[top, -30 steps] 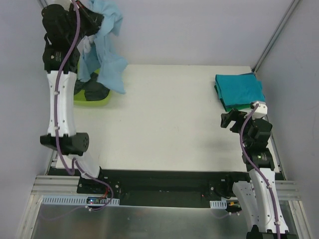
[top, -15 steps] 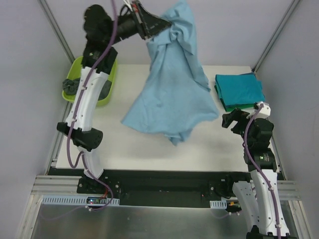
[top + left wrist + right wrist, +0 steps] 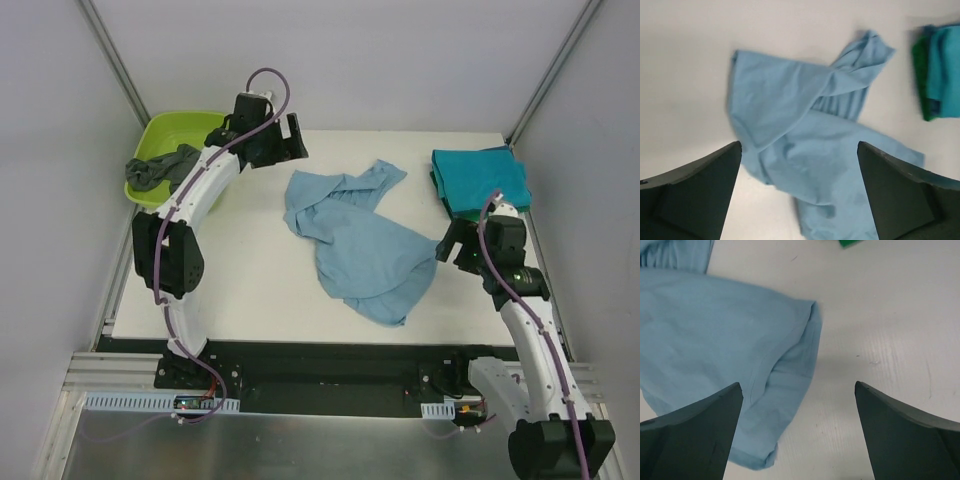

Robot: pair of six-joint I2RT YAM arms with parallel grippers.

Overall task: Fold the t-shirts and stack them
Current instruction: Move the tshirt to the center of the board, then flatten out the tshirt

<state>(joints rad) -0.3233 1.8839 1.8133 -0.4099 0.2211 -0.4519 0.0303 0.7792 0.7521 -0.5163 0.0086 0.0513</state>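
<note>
Blue shirt (image 3: 360, 245) crumpled, awaiting folding
Left gripper (image 3: 297, 140) and right gripper (image 3: 447, 250) flank it, fingers apart and empty, seemingly for spreading

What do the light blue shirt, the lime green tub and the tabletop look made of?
The light blue shirt looks like soft matte knit cloth, probably cotton: it lies crumpled in loose folds. The lime green tub seems moulded plastic: a smooth, rigid, rounded rim. The tabletop looks like hard white matte board with faint scuffs; exact material unclear.
</note>
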